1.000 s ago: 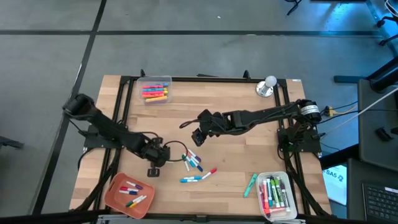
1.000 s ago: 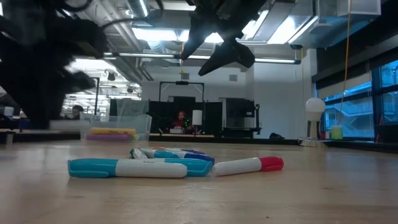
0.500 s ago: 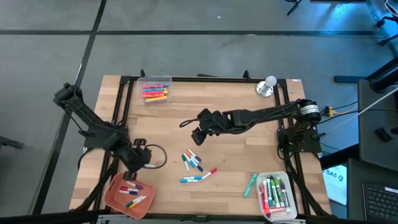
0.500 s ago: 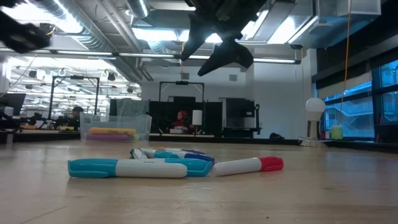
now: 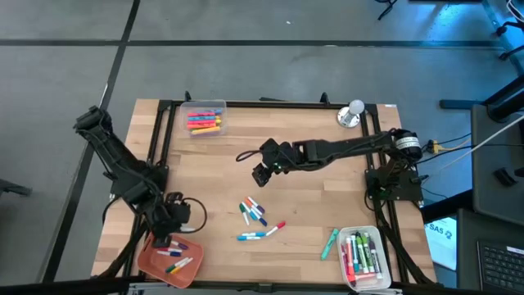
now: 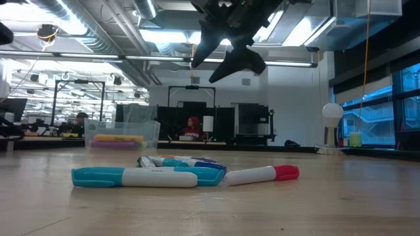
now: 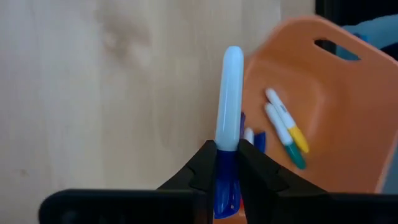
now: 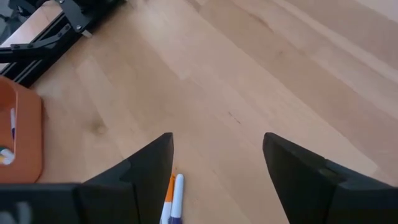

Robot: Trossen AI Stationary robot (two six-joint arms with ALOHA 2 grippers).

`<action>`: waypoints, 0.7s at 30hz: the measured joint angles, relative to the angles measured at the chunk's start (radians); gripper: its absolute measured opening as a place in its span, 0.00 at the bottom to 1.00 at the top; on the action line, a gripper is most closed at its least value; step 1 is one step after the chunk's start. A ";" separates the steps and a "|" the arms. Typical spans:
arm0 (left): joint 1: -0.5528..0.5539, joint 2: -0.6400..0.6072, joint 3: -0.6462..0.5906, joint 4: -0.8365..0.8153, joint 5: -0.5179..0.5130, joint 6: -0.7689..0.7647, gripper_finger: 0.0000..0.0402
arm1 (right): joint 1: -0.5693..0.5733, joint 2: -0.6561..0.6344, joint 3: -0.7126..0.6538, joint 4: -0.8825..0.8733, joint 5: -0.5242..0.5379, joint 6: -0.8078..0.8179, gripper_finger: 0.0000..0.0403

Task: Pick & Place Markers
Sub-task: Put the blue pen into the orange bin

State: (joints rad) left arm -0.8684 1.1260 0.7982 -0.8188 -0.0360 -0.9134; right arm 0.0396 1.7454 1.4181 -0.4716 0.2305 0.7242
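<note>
My left gripper (image 5: pixel 169 223) (image 7: pixel 226 163) hovers at the orange tray (image 5: pixel 169 255) (image 7: pixel 323 118) near the table's near-left corner, shut on a white marker with a blue cap (image 7: pixel 227 106). A few markers (image 7: pixel 283 124) lie in the tray. Loose markers (image 5: pixel 255 217) (image 6: pixel 177 172) lie on the wood at the table's middle. My right gripper (image 5: pixel 260 172) (image 8: pixel 217 168) hangs open above the table's middle, over bare wood beyond those markers. My left gripper pinches the white marker at its blue cap end (image 7: pixel 225 168) between the two fingers. The white barrel sticks out sideways from the fingertips, across the fingers. The marker is lifted clear, its free end over the wood beside the tray's edge.
A clear bin of markers (image 5: pixel 205 119) stands at the far left. Another clear bin of markers (image 5: pixel 363 256) sits at the near right, a green marker (image 5: pixel 329 243) beside it. A small lamp with a white globe stands at the far right corner.
My left gripper has drawn back from the table's middle toward the near-left corner, carrying the marker to the orange tray. My right gripper has barely moved and stayed open.
</note>
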 joint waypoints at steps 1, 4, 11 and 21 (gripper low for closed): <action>-0.010 0.000 0.000 0.000 0.008 -0.016 0.11 | -0.002 0.000 0.000 0.000 -0.004 0.000 0.61; -0.042 0.000 0.000 0.000 0.019 -0.059 0.12 | -0.008 0.000 0.000 0.000 -0.006 -0.001 0.61; -0.098 0.000 0.000 0.000 0.019 -0.137 0.12 | -0.013 0.000 0.000 0.009 -0.007 -0.014 0.61; -0.119 0.049 -0.021 0.021 0.070 -0.161 0.12 | -0.016 0.000 0.000 0.011 -0.007 -0.023 0.61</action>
State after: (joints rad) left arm -0.9874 1.1753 0.7772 -0.7979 0.0337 -1.0747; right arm 0.0235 1.7454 1.4181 -0.4606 0.2237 0.7013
